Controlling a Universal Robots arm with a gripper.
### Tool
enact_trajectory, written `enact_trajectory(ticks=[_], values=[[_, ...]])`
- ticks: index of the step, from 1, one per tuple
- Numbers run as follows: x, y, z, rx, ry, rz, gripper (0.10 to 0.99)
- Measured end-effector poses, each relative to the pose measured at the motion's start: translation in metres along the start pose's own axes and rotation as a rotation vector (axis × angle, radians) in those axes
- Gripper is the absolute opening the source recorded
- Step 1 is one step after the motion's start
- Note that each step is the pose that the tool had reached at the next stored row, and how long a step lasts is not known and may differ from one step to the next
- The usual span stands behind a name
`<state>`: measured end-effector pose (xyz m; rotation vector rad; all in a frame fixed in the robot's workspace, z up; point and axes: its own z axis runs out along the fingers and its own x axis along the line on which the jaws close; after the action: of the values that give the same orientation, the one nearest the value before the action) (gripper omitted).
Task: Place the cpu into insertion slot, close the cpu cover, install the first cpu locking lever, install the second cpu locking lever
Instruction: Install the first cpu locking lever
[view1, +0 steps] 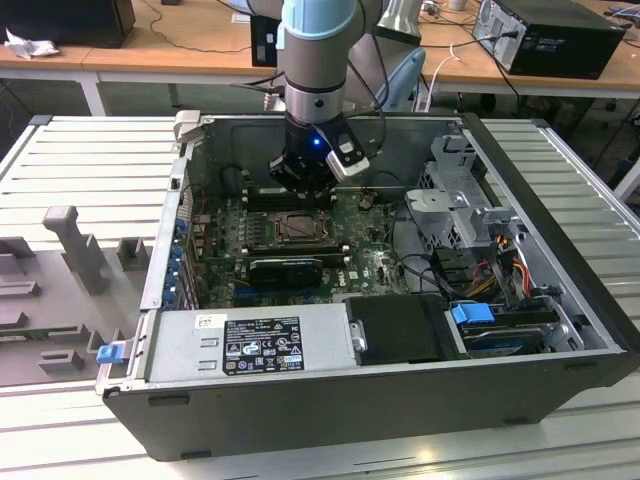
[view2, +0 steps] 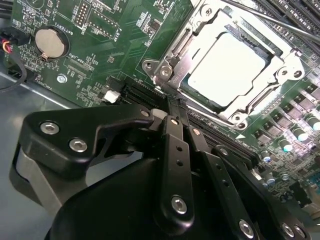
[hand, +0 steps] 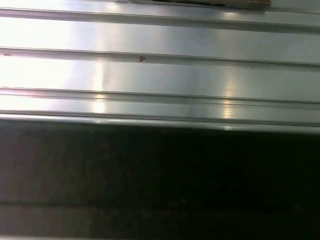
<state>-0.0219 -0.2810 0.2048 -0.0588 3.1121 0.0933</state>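
Note:
In the second wrist view the cpu (view2: 226, 66) lies flat in the insertion slot (view2: 200, 97), its pale silvery top facing up. The cpu cover (view2: 260, 87), a metal frame, is down around the chip's edges. A thin metal lever rod (view2: 280, 22) runs past the far side of the socket. My gripper (view2: 172, 112) is shut with nothing between its black fingers (view2: 175, 150), and its tips are just short of the socket's near corner. In the exterior view the gripper (view1: 303, 190) hangs inside the open computer case, just behind the insertion slot (view1: 296, 229).
A coin battery (view2: 50, 41) sits on the green board. In the exterior view a long black card (view1: 285, 268) lies in front of the socket, with the power supply (view1: 250, 345) nearer and a drive cage (view1: 460, 205) at the right. The ribbed metal table (hand: 160, 75) surrounds the case.

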Motion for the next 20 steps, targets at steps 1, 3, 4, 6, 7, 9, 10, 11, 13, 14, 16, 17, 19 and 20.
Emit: enact_trajectory(ticks=[1, 3, 4, 6, 7, 9, 10, 11, 13, 14, 16, 17, 19, 20], values=[[0.0, 0.0, 0.0002, 0.004, 0.0002, 0.0, 0.106], [0.0, -0.0001, 0.0007, 0.008, 0.0002, 0.0, 0.106], [0.0, -0.0001, 0.001, 0.01, 0.0003, 0.0, 0.106], [0.0001, -0.0001, 0.0018, 0.011, 0.0003, 0.0, 0.106], [0.0, -0.0001, 0.0023, 0.011, 0.0002, 0.0, 0.106], [0.0001, -0.0002, 0.0027, 0.012, 0.0004, 0.0, 0.106], [0.0001, -0.0002, 0.0027, 0.012, 0.0005, 0.0, 0.106], [0.0001, -0.0002, 0.0028, 0.011, 0.0004, 0.0, 0.106], [0.0001, -0.0002, 0.0028, 0.01, 0.0003, 0.0, 0.106], [0.0001, -0.0002, 0.0028, 0.009, 0.0003, 0.0, 0.106], [0.0001, -0.0002, 0.0028, 0.008, 0.0002, 0.0, 0.106], [0.0001, -0.0002, 0.0022, 0.008, 0.0001, 0.0, 0.106], [-0.0001, 0.0001, -0.0023, 0.008, 0.0001, 0.0, 0.106], [-0.0002, 0.0004, -0.0075, 0.008, 0.0002, 0.0, 0.106]])
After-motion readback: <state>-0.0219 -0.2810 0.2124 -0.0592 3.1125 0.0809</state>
